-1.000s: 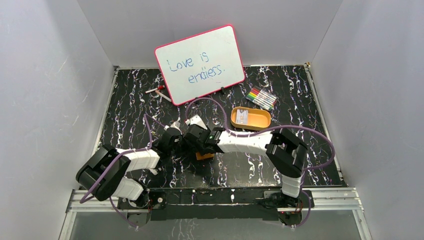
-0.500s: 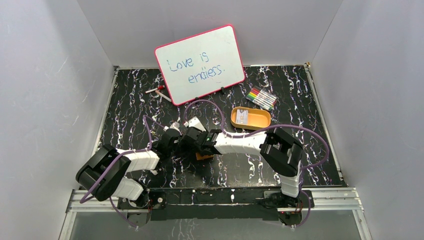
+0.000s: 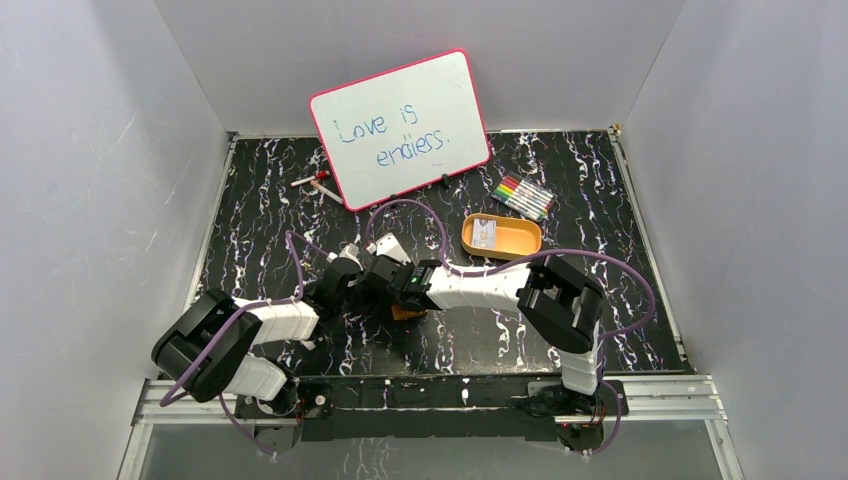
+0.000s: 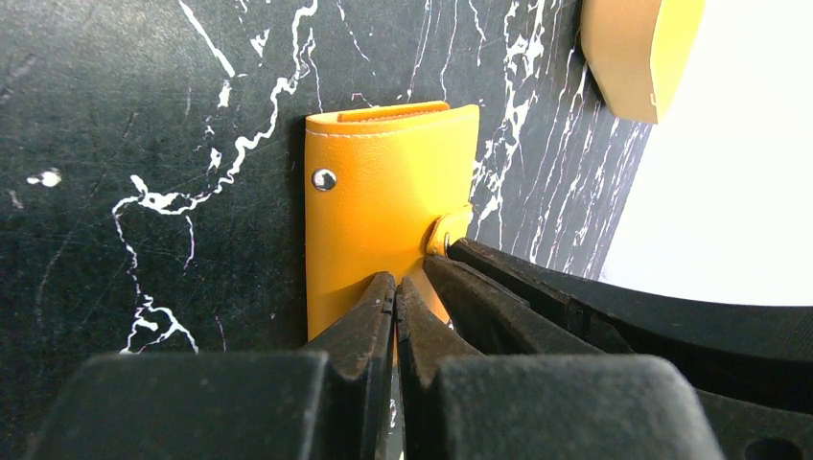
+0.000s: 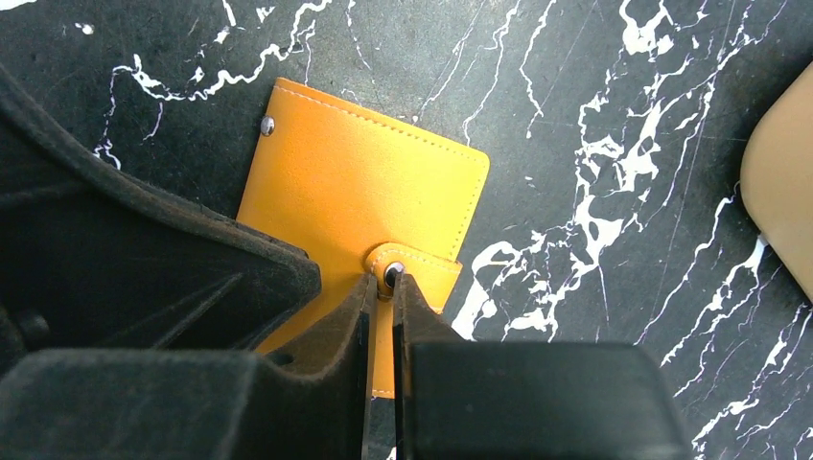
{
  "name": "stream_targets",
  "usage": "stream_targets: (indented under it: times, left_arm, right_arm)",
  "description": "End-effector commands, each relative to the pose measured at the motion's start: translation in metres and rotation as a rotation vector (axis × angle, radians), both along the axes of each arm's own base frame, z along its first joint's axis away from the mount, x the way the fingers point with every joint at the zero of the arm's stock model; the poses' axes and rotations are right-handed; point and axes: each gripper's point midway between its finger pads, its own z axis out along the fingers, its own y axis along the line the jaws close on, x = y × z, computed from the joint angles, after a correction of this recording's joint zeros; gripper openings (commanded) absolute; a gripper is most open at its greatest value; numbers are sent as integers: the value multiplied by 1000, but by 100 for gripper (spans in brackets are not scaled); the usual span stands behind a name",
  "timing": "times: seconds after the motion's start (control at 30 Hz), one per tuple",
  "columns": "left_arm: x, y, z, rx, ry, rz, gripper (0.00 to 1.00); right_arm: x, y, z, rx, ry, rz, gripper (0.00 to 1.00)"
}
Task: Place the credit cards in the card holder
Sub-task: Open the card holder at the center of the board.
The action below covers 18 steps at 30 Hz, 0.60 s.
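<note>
One closed card holder (image 4: 383, 192), long axis vertical in the left wrist view, snap tab (image 4: 446, 230) at its right edge. Two tools: left tool (image 4: 394, 287) pressed together at its lower edge, right tool (image 5: 382, 287) pinching the snap tab.

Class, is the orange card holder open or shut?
Shut: the card holder lies folded flat, its snap tab wrapped over the cover.

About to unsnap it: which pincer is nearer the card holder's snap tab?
Right. The right pincer is shut with its tips on the snap tab of the card holder. The left pincer rests shut on the holder's cover, to one side of the tab.
</note>
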Motion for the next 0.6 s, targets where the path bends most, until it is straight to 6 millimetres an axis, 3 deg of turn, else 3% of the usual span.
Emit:
stream_targets:
  times: [0.0, 0.1, 0.57]
  left_arm:
    - [-21, 25, -37, 136, 95, 17, 0]
    - [-21, 26, -38, 140, 98, 18, 0]
    - [-19, 27, -43, 173, 111, 18, 0]
  right_arm:
    - [15, -13, 7, -43, -70, -48, 11]
    - [16, -13, 10, -39, -75, -51, 0]
    - [15, -17, 25, 17, -83, -105, 0]
